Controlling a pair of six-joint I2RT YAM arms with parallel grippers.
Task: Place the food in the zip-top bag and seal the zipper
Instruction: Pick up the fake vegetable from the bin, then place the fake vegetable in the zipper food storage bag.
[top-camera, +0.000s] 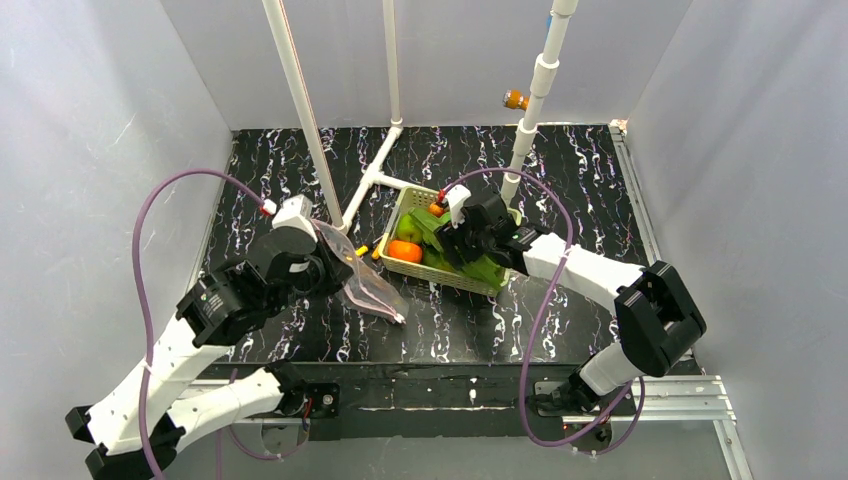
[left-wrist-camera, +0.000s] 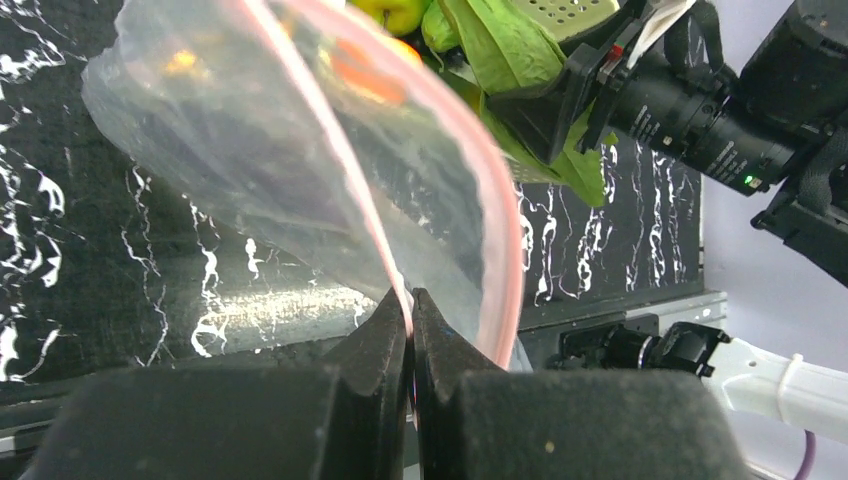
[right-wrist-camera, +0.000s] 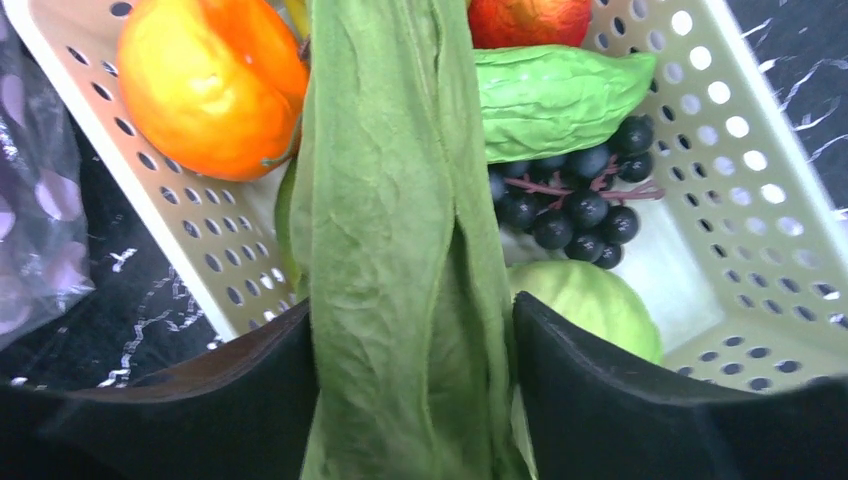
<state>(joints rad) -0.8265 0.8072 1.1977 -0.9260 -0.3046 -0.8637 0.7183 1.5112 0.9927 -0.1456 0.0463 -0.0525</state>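
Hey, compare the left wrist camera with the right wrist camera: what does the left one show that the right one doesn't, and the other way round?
Only the left wrist view: the left gripper pinched shut on the pink zipper, and the right arm seen from outside. Only the right wrist view: dark grapes and the pale cabbage lying in the basket. Both: the right gripper closing on the green leaves, part of the basket, and some of the clear bag.
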